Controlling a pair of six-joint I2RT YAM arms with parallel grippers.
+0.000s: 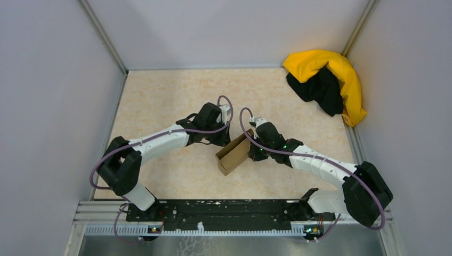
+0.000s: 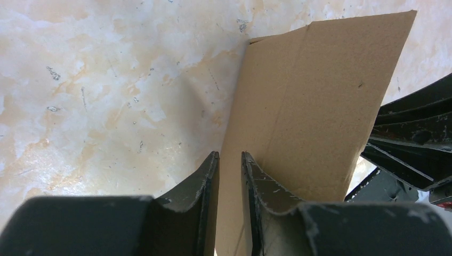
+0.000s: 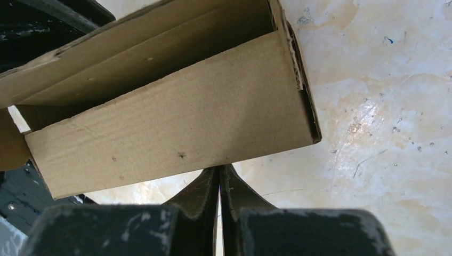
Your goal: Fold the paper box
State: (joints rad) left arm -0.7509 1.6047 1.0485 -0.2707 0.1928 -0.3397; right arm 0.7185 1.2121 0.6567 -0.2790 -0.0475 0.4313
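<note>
Brown cardboard, one paper box (image 1: 234, 153): left hand (image 2: 229, 160) pinches its wall, right hand (image 3: 219, 169) pressed together just beside.

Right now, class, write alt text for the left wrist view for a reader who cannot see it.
The left gripper pinches the near edge of the paper box, a brown cardboard panel slanting up the frame's right half, between two dark fingers. Beneath lies a mottled beige table; black parts of the right arm show at the right edge.
</note>
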